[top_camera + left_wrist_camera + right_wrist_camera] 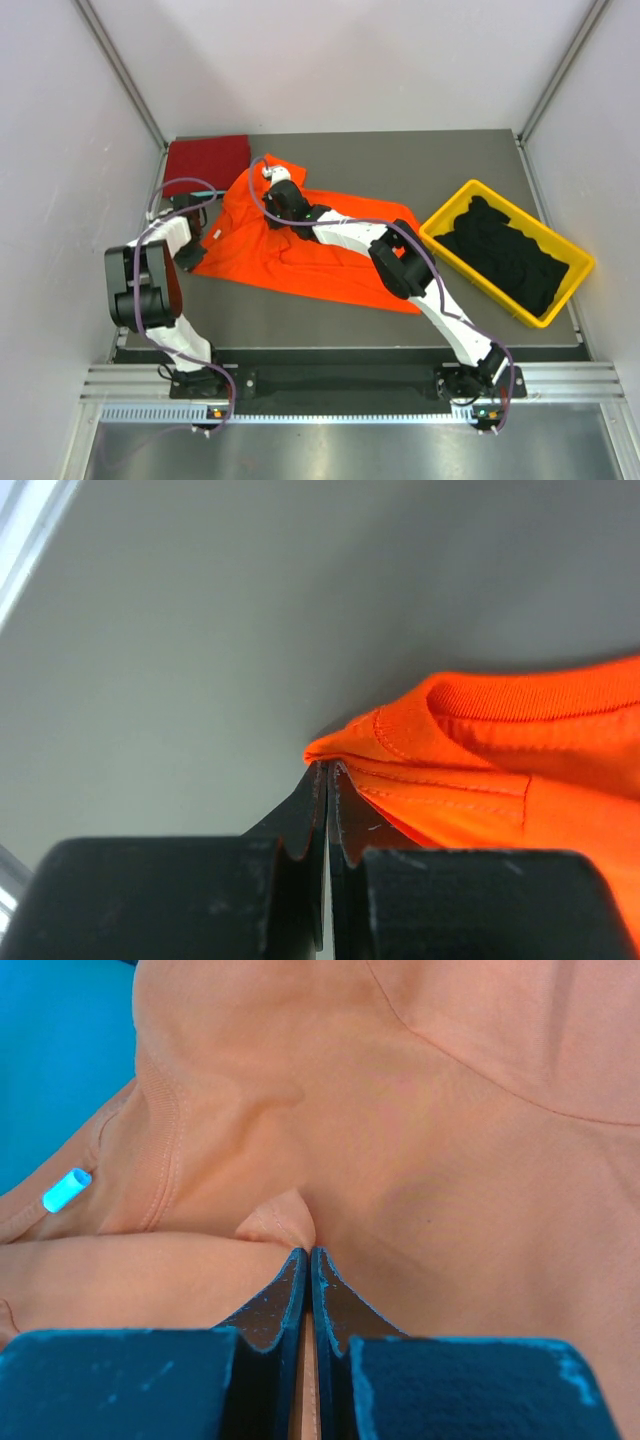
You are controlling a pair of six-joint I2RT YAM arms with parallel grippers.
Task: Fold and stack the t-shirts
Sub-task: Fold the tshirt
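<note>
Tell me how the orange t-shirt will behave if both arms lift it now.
Likely floppy: the orange t-shirt lies wrinkled and spread flat, so it should sag between the grips. Probably light, being thin cloth. The left gripper and right gripper each pinch only a small fold, which might slip.

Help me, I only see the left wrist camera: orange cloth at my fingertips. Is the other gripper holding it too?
Observer: Yes, the right gripper is shut on a pinch of the orange t-shirt, in the middle of its left part.
Operator: Any more shirts?
Observer: A dark red t-shirt lies folded at the far left corner of the table.
Operator: Where are the black ones?
Observer: The black t-shirts are heaped in the yellow bin on the right.
</note>
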